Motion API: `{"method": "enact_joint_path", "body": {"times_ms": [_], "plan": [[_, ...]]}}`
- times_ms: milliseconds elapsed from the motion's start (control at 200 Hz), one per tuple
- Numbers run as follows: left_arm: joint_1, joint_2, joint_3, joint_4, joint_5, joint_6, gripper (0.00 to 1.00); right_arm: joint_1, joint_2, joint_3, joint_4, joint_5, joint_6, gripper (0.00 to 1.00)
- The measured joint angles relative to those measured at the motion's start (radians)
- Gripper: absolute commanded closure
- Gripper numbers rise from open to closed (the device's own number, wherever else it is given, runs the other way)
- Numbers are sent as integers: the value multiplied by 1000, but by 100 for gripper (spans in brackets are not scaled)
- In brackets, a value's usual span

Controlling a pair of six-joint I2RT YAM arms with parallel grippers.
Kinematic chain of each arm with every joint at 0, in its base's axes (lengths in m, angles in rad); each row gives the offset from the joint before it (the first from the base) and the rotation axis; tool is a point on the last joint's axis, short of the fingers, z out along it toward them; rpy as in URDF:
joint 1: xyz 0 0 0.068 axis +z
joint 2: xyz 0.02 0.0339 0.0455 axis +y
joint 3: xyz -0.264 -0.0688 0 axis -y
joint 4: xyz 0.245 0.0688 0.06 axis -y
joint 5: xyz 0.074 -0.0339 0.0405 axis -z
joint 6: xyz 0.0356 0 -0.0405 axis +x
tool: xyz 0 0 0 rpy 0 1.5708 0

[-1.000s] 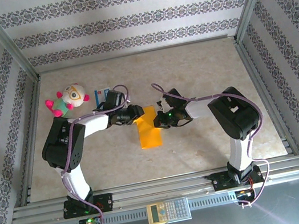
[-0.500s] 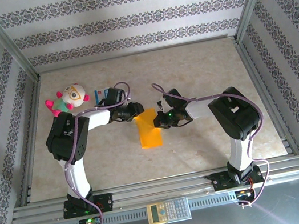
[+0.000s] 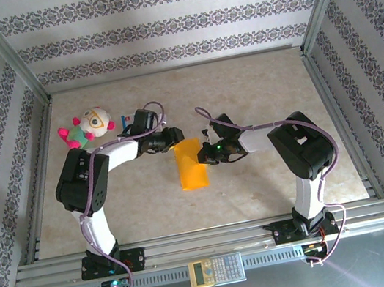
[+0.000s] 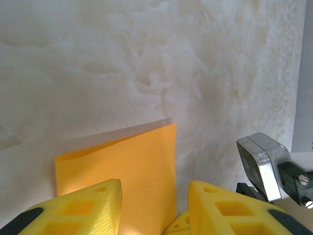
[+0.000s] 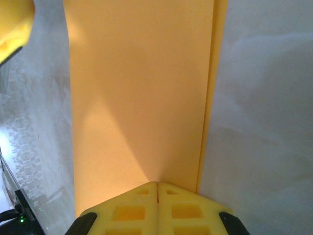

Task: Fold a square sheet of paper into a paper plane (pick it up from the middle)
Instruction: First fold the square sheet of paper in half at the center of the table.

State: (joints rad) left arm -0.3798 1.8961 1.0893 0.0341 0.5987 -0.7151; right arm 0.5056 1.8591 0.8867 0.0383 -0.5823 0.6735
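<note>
Your thin orange-yellow square sheet of paper (image 3: 191,164) lay folded into a narrow strip near the middle of the pale marbled tabletop (image 3: 264,86). Your right gripper (image 5: 157,188) had its jaws pressed together, tips on the sheet near its right edge; whether they pinched a layer, I could not tell. Your left gripper (image 4: 155,196) stood partly parted over the strip's far left corner, holding nothing. The risk, as I judged it, was that the smooth top offers little grip, so a nudge from the left could skew the strip, whose layers sat slightly out of line. A pink plush toy (image 3: 89,127) sat toward the far left edge, and striped patterned walls (image 3: 172,28) enclosed the table.
</note>
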Motion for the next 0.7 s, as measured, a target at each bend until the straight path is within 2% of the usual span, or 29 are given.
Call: {"method": "enact_joint_path", "body": {"times_ms": [265, 699], "plan": [[0, 85, 37, -4, -29, 14, 59, 0, 0, 0, 0, 0, 0, 100], [20, 75, 26, 0, -29, 20, 58, -5, 0, -2, 0, -2, 0, 100]]}}
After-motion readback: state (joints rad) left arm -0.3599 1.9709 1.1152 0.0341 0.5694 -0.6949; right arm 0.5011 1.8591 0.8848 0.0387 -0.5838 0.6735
